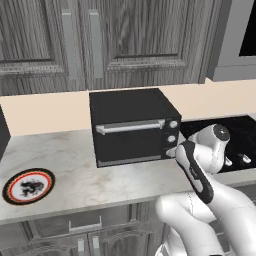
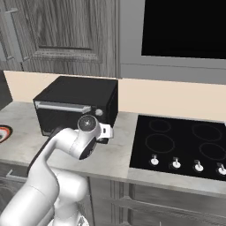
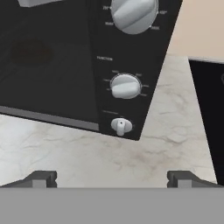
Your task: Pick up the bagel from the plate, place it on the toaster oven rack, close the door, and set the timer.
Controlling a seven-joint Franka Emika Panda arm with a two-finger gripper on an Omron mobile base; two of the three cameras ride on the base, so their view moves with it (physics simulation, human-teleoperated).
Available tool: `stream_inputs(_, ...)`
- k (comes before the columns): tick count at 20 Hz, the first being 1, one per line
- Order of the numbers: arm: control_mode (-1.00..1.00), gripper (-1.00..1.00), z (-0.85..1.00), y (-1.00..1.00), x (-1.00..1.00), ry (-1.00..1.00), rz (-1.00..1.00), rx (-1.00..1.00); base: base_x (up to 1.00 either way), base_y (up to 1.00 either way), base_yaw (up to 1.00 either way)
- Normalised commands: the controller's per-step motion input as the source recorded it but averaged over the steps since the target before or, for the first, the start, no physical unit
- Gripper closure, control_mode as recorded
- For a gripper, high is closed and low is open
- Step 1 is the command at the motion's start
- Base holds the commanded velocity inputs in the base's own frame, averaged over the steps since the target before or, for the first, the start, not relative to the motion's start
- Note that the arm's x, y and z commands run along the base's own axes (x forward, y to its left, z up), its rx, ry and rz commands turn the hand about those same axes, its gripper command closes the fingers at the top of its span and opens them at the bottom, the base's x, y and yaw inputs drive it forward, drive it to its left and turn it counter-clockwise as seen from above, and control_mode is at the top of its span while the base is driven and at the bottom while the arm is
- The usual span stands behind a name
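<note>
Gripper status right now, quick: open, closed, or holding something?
Gripper: open, holding nothing, in front of the toaster oven's knobs.

Door (image 1: 131, 137) shut; plate (image 1: 28, 185) bare.

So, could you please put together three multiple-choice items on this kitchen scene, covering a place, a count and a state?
1. Where is the plate relative to the toaster oven?
A. On top of it
B. On the counter to its left
C. On the stovetop

2. How many silver knobs does the hand view show on the oven's control panel?
A. One
B. Three
C. Five

3. What state is the oven door in?
A. Closed
B. Dropped fully open
C. Removed

Answers:
1 B, the plate lies on the marble counter left of the oven.
2 B, three knobs are stacked down the panel.
3 A, the door stands flush with its handle at the top.
</note>
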Motion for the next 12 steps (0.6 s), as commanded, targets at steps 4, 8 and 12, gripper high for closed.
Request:
stream_inputs(4,-1.00,-1.00,-0.13,-0.01,0.12,-0.04,0.00,0.00,0.00,0.00,0.00)
stream_inputs(8,-1.00,-1.00,-0.22,-0.02,0.10,-0.04,0.00,0.01,0.00,0.00,0.00)
stream_inputs(12,-1.00,-1.00,-0.40,0.00,0.13,-0.03,0.00,0.00,0.00,0.00,0.00)
